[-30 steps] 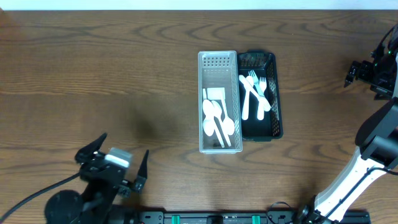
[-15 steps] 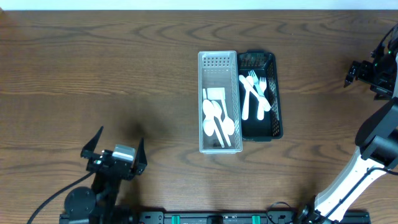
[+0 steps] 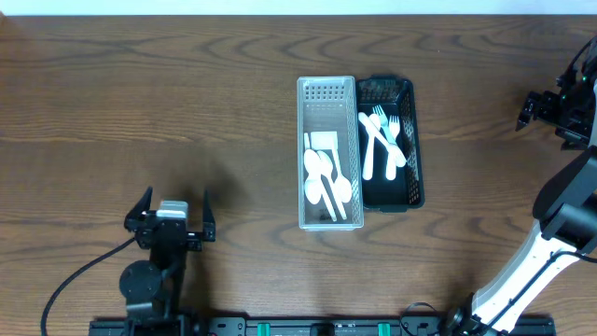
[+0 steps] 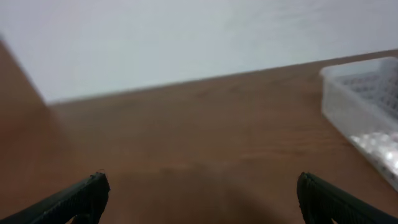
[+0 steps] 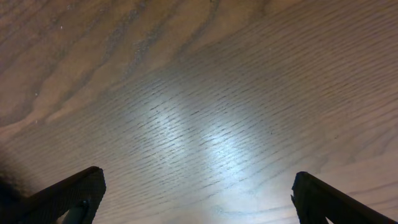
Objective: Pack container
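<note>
Both the left gripper (image 3: 176,199) and the right gripper (image 3: 534,107) hang spread wide and empty, well apart from the clear plastic tray (image 3: 326,91) of white plastic spoons (image 3: 322,182) and the black plastic basket (image 3: 382,89) of white plastic forks (image 3: 382,140) between them, probably because the packing looks finished.

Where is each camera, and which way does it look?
Overhead: up above, looking straight down at the table, clear bin and black bin; left gripper and right gripper show.
Left wrist: low on the left arm, looking across the table to a pale wall; its fingers show.
Right wrist: looking down at bare table; its fingers show.
Shared: overhead and left wrist both see the clear bin.
</note>
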Robot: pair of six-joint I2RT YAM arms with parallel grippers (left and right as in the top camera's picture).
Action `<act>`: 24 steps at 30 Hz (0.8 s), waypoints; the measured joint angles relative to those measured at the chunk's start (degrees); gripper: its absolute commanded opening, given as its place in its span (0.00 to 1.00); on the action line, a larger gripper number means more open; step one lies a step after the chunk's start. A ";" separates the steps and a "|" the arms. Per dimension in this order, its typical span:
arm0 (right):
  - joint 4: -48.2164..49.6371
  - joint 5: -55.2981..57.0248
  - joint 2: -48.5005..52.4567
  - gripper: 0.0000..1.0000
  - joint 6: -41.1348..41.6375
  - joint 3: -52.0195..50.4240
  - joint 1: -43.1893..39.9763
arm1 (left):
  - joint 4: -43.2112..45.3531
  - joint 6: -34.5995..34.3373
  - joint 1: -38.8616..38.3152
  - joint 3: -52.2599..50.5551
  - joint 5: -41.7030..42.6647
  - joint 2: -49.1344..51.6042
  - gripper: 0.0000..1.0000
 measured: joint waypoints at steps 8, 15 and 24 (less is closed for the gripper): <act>0.00 0.00 0.00 0.99 0.00 0.00 0.00 | 1.95 -4.37 1.40 -2.08 -3.96 0.00 0.98; 0.00 0.00 0.00 0.99 0.00 0.00 -0.02 | 2.75 -3.34 2.03 -2.47 -4.79 0.00 0.98; 0.00 -0.02 0.00 0.99 0.00 0.00 0.00 | 2.78 -3.17 2.03 -2.51 -5.01 0.00 0.98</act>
